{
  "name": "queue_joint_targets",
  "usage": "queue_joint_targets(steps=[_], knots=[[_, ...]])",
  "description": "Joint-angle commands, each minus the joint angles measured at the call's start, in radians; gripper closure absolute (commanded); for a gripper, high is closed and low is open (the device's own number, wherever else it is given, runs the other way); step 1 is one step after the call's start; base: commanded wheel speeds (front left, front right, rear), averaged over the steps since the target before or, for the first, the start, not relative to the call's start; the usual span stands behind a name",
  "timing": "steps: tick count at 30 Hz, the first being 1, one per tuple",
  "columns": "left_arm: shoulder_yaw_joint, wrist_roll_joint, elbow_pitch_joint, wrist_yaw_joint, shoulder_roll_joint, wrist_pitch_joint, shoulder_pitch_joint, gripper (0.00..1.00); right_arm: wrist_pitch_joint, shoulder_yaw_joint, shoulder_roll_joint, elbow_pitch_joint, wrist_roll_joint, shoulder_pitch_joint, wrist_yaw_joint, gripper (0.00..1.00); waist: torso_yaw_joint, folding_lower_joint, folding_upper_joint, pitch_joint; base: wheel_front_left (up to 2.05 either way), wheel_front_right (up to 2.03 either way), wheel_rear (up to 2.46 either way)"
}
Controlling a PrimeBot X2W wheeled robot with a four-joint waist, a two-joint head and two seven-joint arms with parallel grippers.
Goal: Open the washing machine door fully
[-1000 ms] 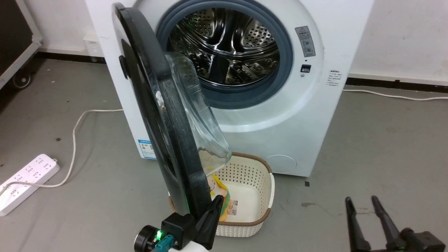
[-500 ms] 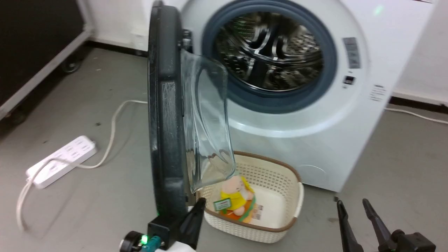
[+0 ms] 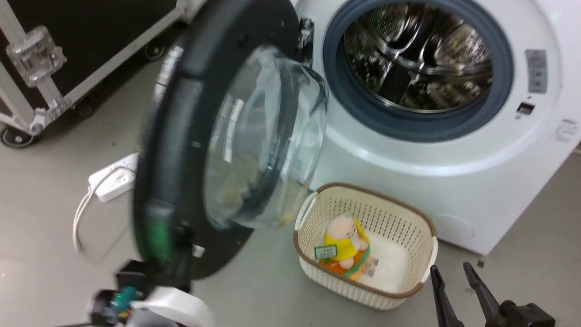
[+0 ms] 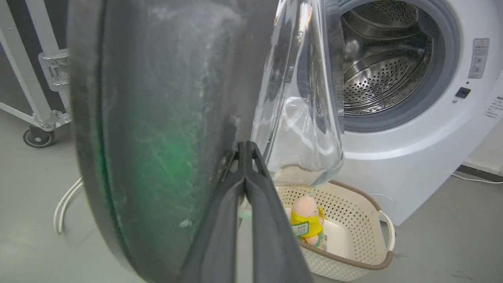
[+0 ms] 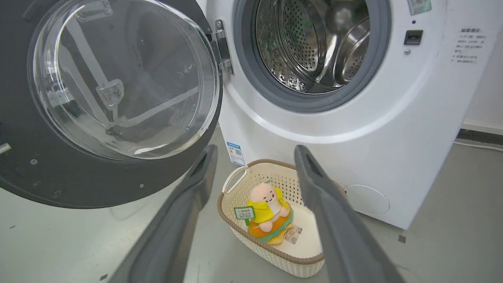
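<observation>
Black washing machine door (image 3: 227, 136) wider open than before

- Left gripper (image 4: 246, 147): both dark fingers pressed together, no gap; tips lie at the inner face of the door (image 4: 157, 118).
- Door: dark, dusty, seen close up, with a green glow low on it.
- Glass bowl (image 4: 302, 118) bulges from the door just right of the fingertips.
- Washing machine (image 4: 412, 157): white, its steel drum (image 4: 377, 70) uncovered.
- Cream basket (image 4: 353, 255) on the floor in front of the machine, with a soft toy (image 4: 306, 220) inside.
- Far left: a wheeled case (image 4: 39, 98) and a white cable (image 4: 63, 204).
</observation>
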Motion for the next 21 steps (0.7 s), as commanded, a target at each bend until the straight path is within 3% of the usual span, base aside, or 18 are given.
queue_joint_targets(steps=[1, 10, 21], knots=[[0.023, -0.013, 0.008, 0.005, 0.015, -0.012, -0.029, 1.00, -0.005, 0.001, 0.003, 0.000, -0.012, 0.002, 0.001, 0.00, 0.007, 0.0000, 0.0000, 0.038, 0.00, 0.00, 0.00], [0.168, -0.084, 0.089, 0.011, 0.101, -0.039, -0.142, 1.00, -0.005, -0.005, -0.024, -0.005, -0.054, -0.045, 0.001, 0.00, -0.026, 0.0000, 0.0000, 0.167, 0.00, 0.00, 0.00], [0.342, -0.190, 0.297, -0.061, 0.217, -0.063, -0.290, 1.00, -0.005, -0.015, -0.064, -0.011, -0.053, -0.077, 0.001, 0.00, -0.065, 0.0000, 0.0000, 0.255, 0.00, 0.00, 0.00]])
